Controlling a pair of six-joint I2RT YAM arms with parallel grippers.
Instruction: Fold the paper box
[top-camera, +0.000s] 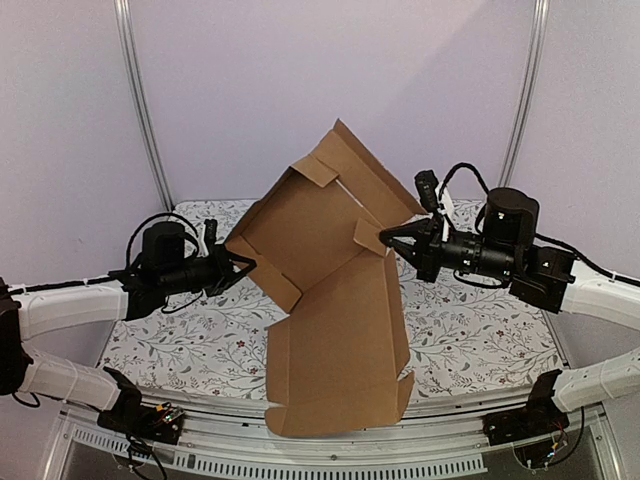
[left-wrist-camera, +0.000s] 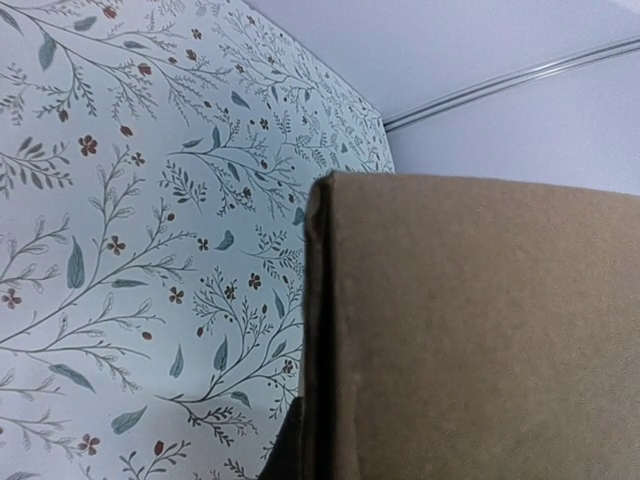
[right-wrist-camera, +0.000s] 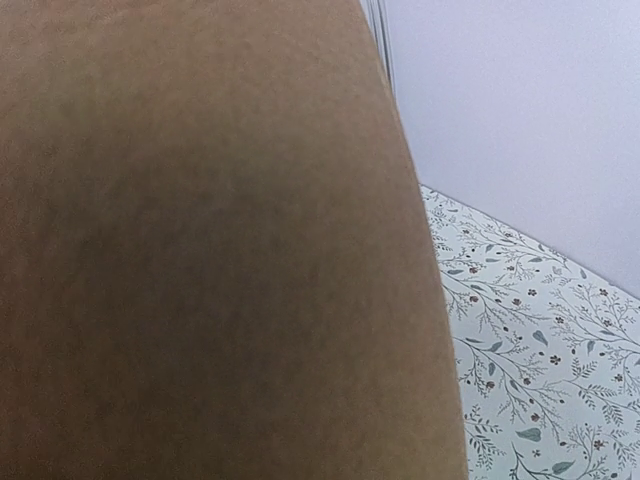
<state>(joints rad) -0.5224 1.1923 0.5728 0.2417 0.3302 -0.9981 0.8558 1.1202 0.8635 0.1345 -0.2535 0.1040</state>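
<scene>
— Jaws on both sides are pinched shut on cardboard: the left gripper (top-camera: 238, 266) clamps a side-wall corner, and the right gripper (top-camera: 388, 238) clamps a small tab across from it.
— And where is the thing itself?
— The plain brown, die-cut corrugated paper box (top-camera: 320, 250) hangs tilted between them, above the floral-covered table (top-camera: 480, 330). Its long lid panel droops toward the near edge.
— How will it handle?
— Light, I'd judge. It looks stiff across the panels but floppy at every crease, and the tab could slip out or tear. Better to hold a wall near a fold line, not a flap tip.
</scene>
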